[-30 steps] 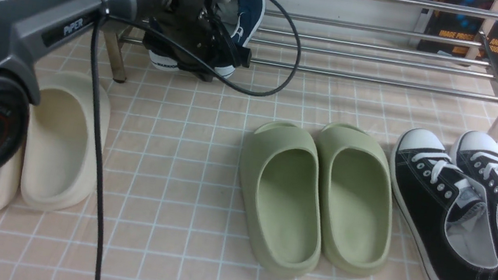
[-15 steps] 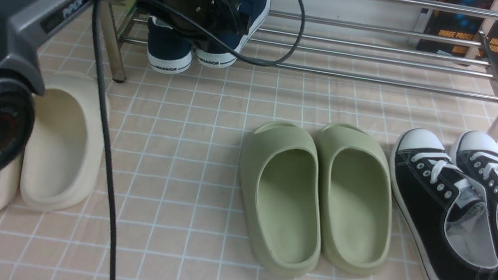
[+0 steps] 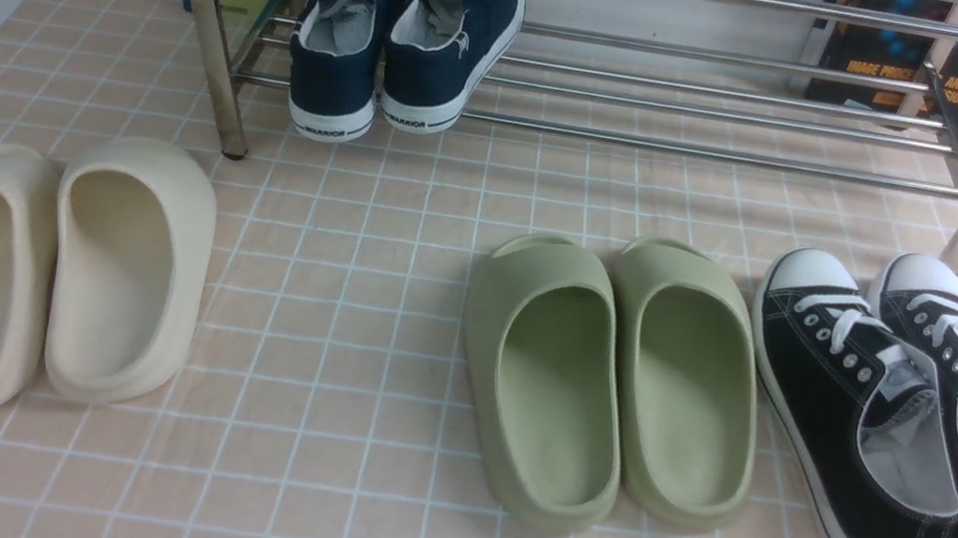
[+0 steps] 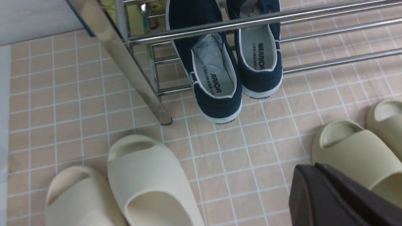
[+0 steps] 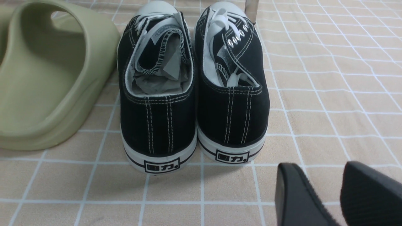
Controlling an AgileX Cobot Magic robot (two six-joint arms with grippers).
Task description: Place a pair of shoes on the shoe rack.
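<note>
Placement looks done, as far as I can judge: the pair of navy shoes [image 3: 404,39] sits on the lower shelf of the shoe rack [image 3: 696,150], at its left end just inside the left corner post. The two shoes lie side by side and touching. Their long axis runs front to back across the bars, with toes toward the wall and heels toward the robot. Both heels hang out past the front bar, the left shoe further than the right.

The left gripper [image 4: 311,175] shows in its wrist view with its fingers pressed together and nothing between them. It hangs above the floor between the cream slides [image 3: 127,273] and the green slides [image 3: 549,374], and the navy shoes lie straight ahead of it, heels facing it. The right gripper [image 5: 325,175] has its fingers spread and empty. It sits low behind the heels of the black sneakers [image 3: 875,414], well apart from the navy pair.

So the left arm is the nearer one. If the heels need seating deeper, a push along the shoes' length from that side would probably do it.
</note>
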